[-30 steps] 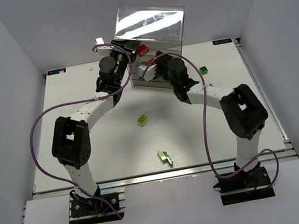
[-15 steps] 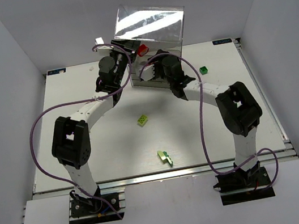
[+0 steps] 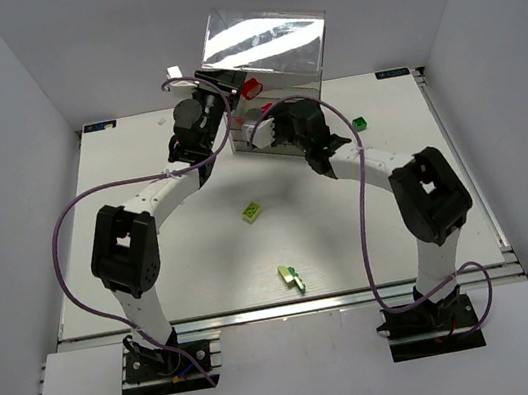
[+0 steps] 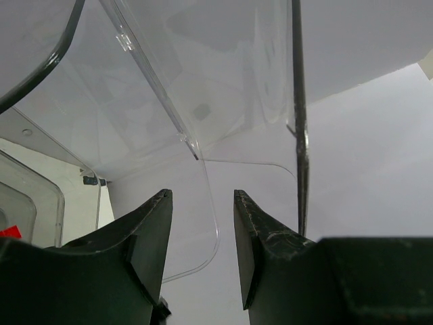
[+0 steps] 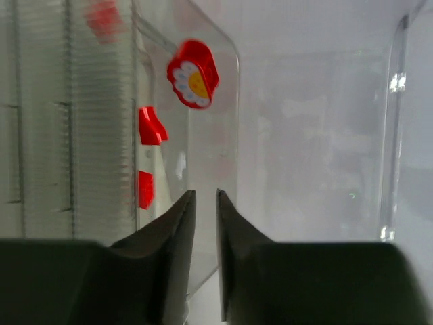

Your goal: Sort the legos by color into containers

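Note:
The clear container [image 3: 264,45] stands at the back centre of the table. My left gripper [image 3: 224,89] is up at its left side; in the left wrist view it [image 4: 201,196] is open, with a thin clear drawer edge [image 4: 211,203] passing between the jaws. My right gripper [image 3: 261,129] is at the container's front. Its jaws [image 5: 205,192] stand a narrow gap apart and hold nothing. Behind a clear wall lie a rounded red piece [image 5: 194,73] and two red bricks [image 5: 151,126]. Two yellow-green bricks [image 3: 252,212] [image 3: 290,276] and a dark green brick [image 3: 360,123] lie on the table.
White walls enclose the table [image 3: 156,276] on three sides. Purple cables [image 3: 65,221] loop from both arms over the table. The container's ribbed drawer fronts [image 5: 40,135] fill the left of the right wrist view.
The right wrist shifted back toward the container and then slightly forward again. The left arm and the loose bricks have not moved.

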